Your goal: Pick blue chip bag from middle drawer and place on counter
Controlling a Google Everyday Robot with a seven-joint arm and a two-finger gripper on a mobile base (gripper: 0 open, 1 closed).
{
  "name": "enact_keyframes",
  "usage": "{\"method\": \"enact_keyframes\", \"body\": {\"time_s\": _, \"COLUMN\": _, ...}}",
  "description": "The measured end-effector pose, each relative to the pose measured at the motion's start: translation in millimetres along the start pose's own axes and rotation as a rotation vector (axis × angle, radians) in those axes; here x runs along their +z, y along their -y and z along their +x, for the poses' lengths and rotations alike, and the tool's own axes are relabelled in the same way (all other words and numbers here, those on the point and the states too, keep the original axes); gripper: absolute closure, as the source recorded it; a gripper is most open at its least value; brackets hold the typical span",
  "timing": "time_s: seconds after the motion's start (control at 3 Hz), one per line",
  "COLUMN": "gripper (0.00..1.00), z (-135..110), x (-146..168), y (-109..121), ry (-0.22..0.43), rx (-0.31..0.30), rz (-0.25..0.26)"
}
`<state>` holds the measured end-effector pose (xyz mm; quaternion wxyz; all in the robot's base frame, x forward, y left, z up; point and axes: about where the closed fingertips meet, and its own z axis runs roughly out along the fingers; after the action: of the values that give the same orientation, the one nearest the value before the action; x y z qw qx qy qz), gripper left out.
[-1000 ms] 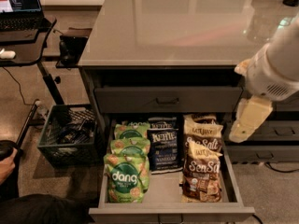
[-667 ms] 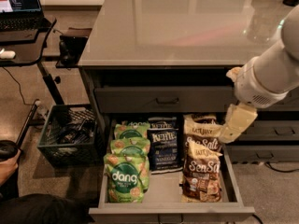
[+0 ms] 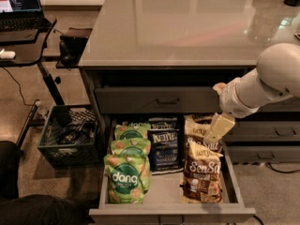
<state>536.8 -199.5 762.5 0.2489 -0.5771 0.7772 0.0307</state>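
Where the middle drawer (image 3: 171, 214) stands pulled out below the counter (image 3: 187, 27), my gripper (image 3: 216, 129) hangs over its right side. It is low above the rear one of 3 brown Sea Salt bags (image 3: 202, 175) and hides part of that bag's top. The gripper is open. My arm (image 3: 262, 86) reaches in from the right, in front of the cabinet face beside the shut upper drawer front (image 3: 159, 100).

The blue chip bag (image 3: 165, 146) lies flat in the drawer's middle, toward the back, logo up, apart from the gripper. A 2nd bag of its kind seems to lie behind it. To its left, 4 green dang bags (image 3: 127, 177) overlap from back to front. The brown bags lie just to its right.

Outside, at left, a black crate (image 3: 70, 135) sits on the floor, and a black desk (image 3: 23, 50) bears a laptop (image 3: 18, 1).
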Motion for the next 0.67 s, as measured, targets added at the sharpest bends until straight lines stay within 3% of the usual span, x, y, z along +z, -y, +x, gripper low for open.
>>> {"method": "enact_keyframes", "body": {"time_s": 0.33, "gripper": 0.0, "z": 0, "x": 0, "y": 0, "ry": 0.0, "rx": 0.0, "rz": 0.0}}
{"method": "enact_keyframes", "body": {"time_s": 0.67, "gripper": 0.0, "z": 8, "x": 51, "y": -17, "ry": 0.011, "rx": -0.018, "rz": -0.031}}
